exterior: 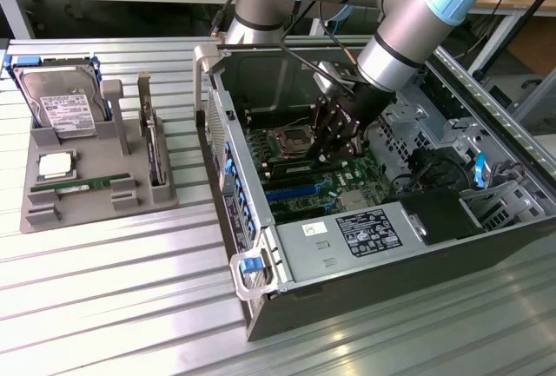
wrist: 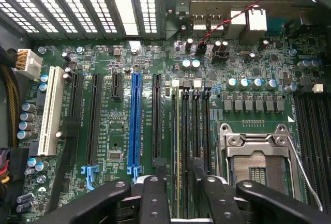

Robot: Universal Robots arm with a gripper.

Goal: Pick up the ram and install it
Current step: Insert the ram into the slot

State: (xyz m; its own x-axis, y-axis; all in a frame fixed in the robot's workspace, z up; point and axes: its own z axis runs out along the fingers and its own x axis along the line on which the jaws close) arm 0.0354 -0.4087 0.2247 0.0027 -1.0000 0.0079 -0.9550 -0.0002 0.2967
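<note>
One ram [wrist: 178,131] stands on edge in a memory slot of the motherboard [wrist: 119,141], beside the CPU socket [wrist: 256,164]. My gripper [wrist: 179,169] hangs straight over it, open, with one black finger [wrist: 160,180] on each side of the stick and a small gap to it on both sides. In the exterior view my gripper [exterior: 334,146] is down inside the open computer case [exterior: 261,220], over the slotted ram [exterior: 291,168]. A second ram [exterior: 80,186] stands on edge in the grey holder [exterior: 39,211] at the exterior view's left.
The holder also carries a silver hard drive [exterior: 59,102], a CPU chip [exterior: 54,165] and an upright expansion card [exterior: 155,146]. Around my gripper are empty memory slots [wrist: 199,125], a blue PCIe slot [wrist: 135,123], the case walls and a drive cage [exterior: 452,176].
</note>
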